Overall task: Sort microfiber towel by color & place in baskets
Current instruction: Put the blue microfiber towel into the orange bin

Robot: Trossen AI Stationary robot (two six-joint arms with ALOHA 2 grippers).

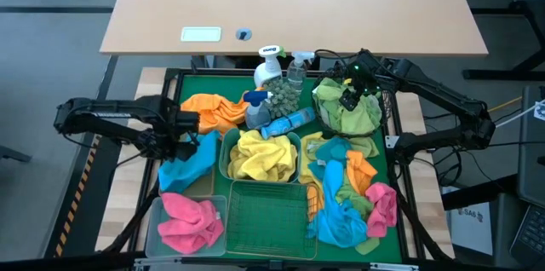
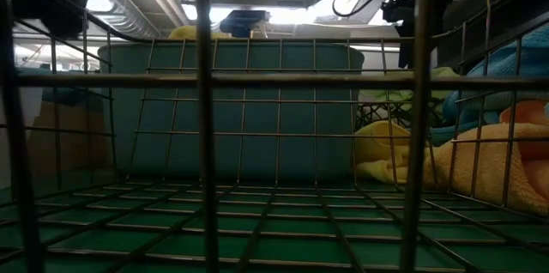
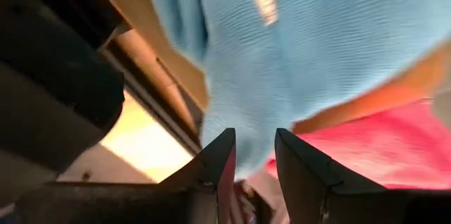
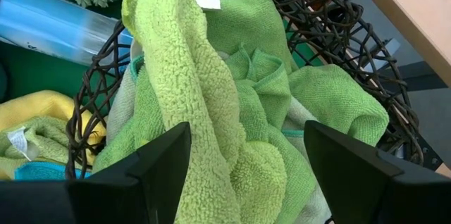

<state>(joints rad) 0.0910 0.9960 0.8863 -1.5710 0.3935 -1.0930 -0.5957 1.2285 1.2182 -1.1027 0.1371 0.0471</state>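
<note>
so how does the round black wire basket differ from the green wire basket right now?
The round black wire basket is round and heaped with green towels; the green wire basket is rectangular and holds no towel. The right gripper, open, hovers over the black one; no gripper is near the green one. Both are open wirework.

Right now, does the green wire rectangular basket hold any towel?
No, the green wire rectangular basket shows only its bare mesh floor in the high view.
</note>
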